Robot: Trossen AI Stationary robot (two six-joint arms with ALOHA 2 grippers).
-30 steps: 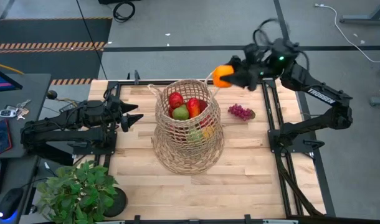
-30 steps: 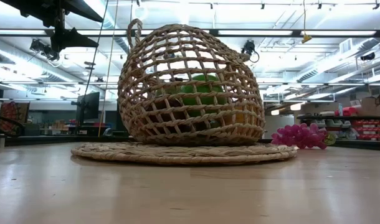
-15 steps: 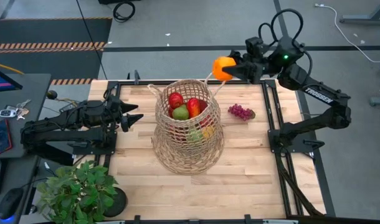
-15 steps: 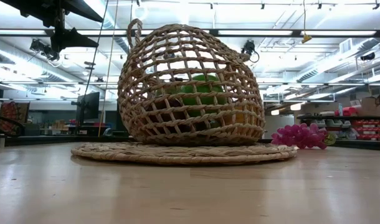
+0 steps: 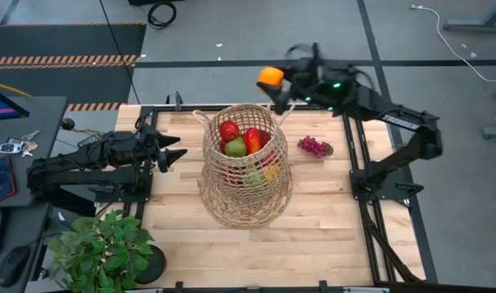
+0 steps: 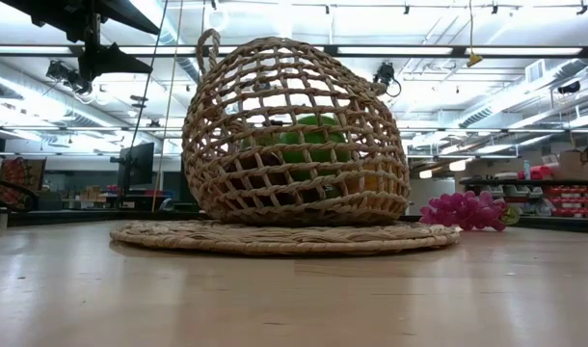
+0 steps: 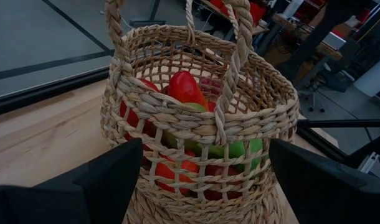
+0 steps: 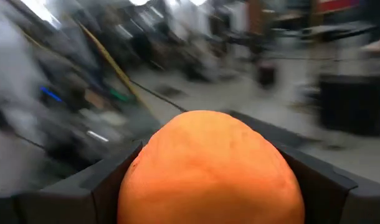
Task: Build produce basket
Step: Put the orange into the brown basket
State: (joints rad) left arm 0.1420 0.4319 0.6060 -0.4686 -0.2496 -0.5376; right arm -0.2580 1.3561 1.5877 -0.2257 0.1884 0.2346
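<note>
Two dark arms are seen at a pale wooden plank desk point(image 5: 329, 236), ringed by grey floor with striped hazard tape, while the low view adds a hall with strip lights behind. The basket point(image 5: 246, 163) stands mid-desk, a bulging open weave of tan wicker with thin loop handles; the high and low views show the flat woven mat point(image 6: 284, 236) beneath it. Rounded red and green produce point(image 5: 238, 140) is piled inside. A knobbly purple grape bunch point(image 5: 314, 146) lies on the desk right of the basket. The right end effector point(image 5: 279, 80) is held high beyond the desk's far edge, clamped on a smooth, dimpled orange point(image 5: 271, 76). The left end effector point(image 5: 173, 152) waits left of the basket, fingers apart. A leafy potted plant point(image 5: 102, 248) is set at the near left corner.
</note>
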